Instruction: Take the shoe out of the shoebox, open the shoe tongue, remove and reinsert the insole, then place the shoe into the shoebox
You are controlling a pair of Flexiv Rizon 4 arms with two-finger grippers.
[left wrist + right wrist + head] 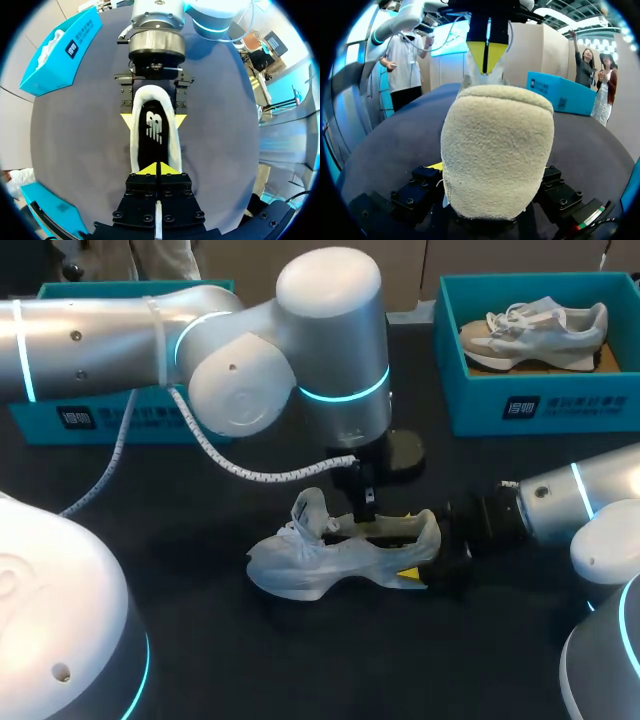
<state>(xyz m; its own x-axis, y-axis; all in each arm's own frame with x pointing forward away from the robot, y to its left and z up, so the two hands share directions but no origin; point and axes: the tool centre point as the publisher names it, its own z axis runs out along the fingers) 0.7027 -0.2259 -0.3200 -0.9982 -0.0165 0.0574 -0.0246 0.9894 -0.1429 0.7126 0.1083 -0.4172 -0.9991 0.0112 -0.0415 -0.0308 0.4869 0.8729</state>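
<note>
While R gripper (pixel 152 117) clamps unboxed shoe (pixel 330 555) mid tabletop (pixel 200 640), L gripper (pixel 159 169) is pinched shut over insole (pixel 154 132); insole swap, reboxing prob. left.

A table (pixel 200 640) is taking up the whole working area. Its top is showing as a dark, matte, near-black surface in the head view and as a greyer one in both wrist views. Soft light is falling on the table from above and spreading evenly across its top, and it is laying only faint, blurred shadows near the table's middle. Toward the table's far edge the surface is looking as plain and uniform as at the table's near edge.
</note>
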